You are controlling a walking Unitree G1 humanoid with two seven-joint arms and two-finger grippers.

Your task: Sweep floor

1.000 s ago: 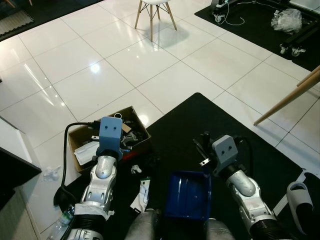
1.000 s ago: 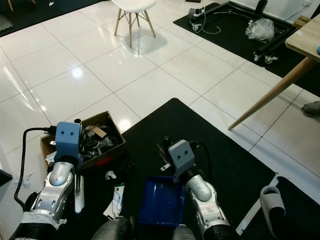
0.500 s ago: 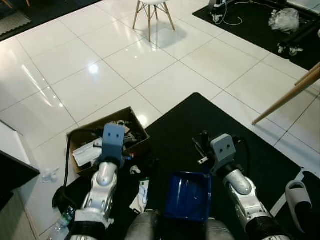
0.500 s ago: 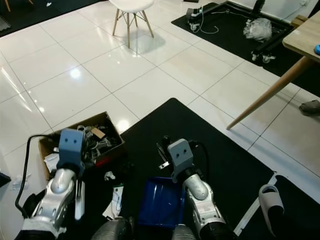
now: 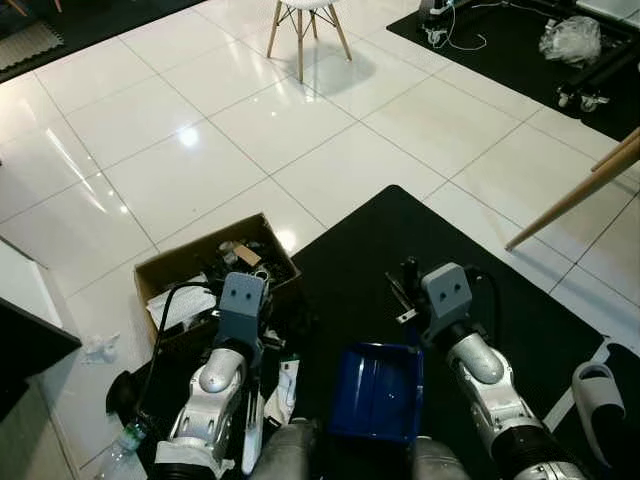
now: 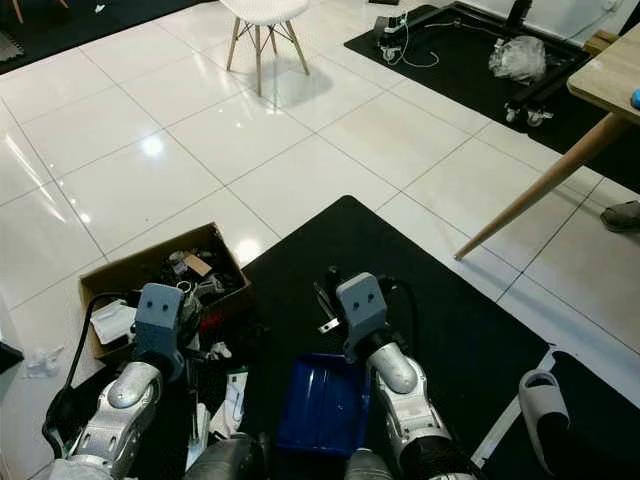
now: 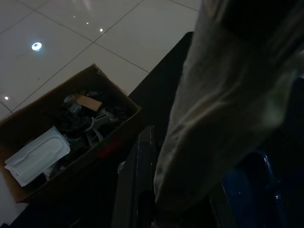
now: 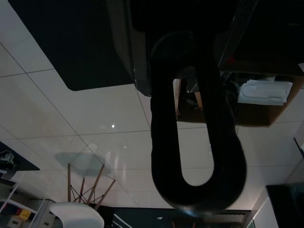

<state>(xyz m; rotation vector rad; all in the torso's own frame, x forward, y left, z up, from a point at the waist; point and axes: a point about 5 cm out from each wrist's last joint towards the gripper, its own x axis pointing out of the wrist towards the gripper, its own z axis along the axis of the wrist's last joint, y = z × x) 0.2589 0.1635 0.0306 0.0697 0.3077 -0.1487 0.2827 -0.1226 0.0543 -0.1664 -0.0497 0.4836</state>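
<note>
A blue dustpan hangs low in front of me over the black mat, beside my right forearm. My right gripper is shut on its black handle, whose loop end sticks out past the fingers; in the eye view that handle end shows ahead of the wrist block. My left gripper is low at the mat's left edge, next to the cardboard box, and is shut on a pale brush. A white length of the brush runs along my left forearm.
The box holds mixed rubbish. A white wrapper, crumpled paper and a plastic bottle lie near my left side. A white chair stands far ahead, a wooden table leg slants at right, a slipper lies beside it.
My left arm has drawn back from over the box, rightward and toward my body, with the brush in it. The right arm and dustpan have barely moved.
</note>
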